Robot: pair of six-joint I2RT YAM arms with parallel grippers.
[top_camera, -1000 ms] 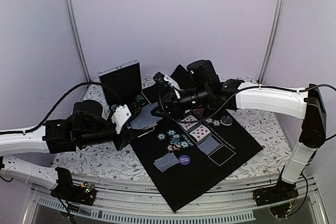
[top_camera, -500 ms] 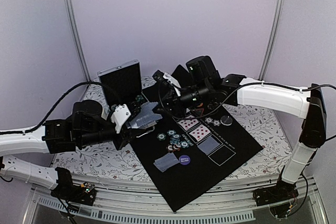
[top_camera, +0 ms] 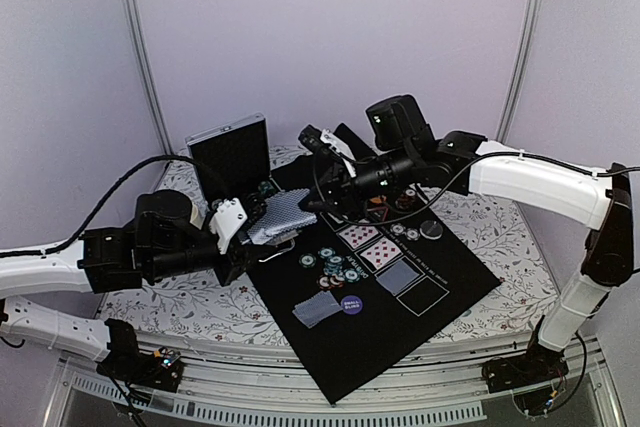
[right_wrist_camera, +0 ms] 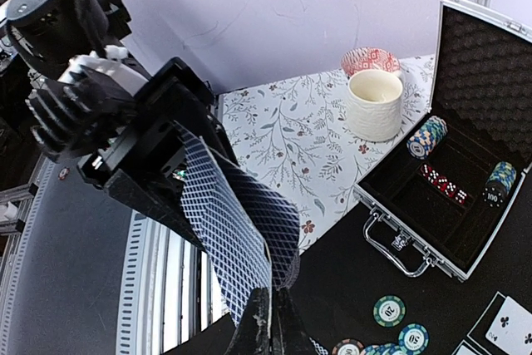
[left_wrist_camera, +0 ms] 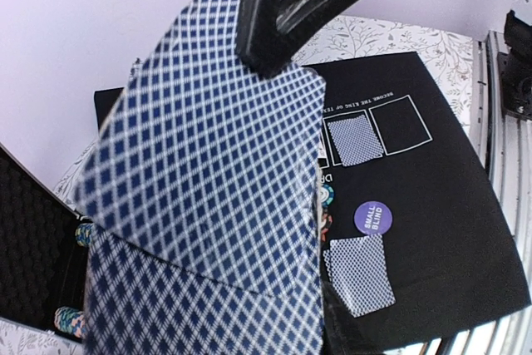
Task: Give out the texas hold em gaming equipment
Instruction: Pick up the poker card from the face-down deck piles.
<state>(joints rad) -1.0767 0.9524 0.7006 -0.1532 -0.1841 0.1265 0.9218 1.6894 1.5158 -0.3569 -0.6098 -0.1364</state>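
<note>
Both pinch cards (top_camera: 280, 217): left gripper (top_camera: 247, 239) low end, right gripper (top_camera: 306, 205) high end.

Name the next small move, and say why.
Probably pull the right tool back so the top card slides off the deck in the left tool, then head for the empty rectangle: the right tool is shut on that card, which overlaps the deck.

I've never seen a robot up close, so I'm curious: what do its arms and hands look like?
The left arm and right arm have smooth white tubes joined by chunky black joints. A loose black cable runs along each. The left hand and right hand are black, with a white block on each.
</note>
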